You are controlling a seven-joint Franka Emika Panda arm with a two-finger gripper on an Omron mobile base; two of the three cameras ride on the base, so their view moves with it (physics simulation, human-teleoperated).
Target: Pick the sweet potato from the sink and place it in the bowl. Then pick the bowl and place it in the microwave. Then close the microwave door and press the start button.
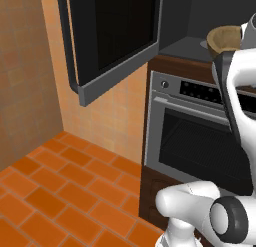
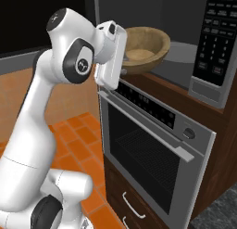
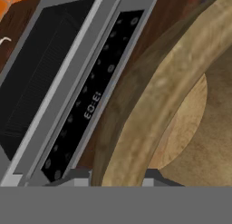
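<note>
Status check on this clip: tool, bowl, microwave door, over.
Tool clamped on the bowl rim. Bowl at the mouth of the microwave, above the oven. Sweet potato not discernible inside. Microwave door open, nothing blocking.

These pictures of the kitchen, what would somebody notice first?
Probably the big white robot arm reaching up with a brown wooden bowl at the mouth of the open microwave; the gripper is shut on the bowl's rim. The microwave door hangs wide open on the left. Right below sits a shiny steel oven.
</note>
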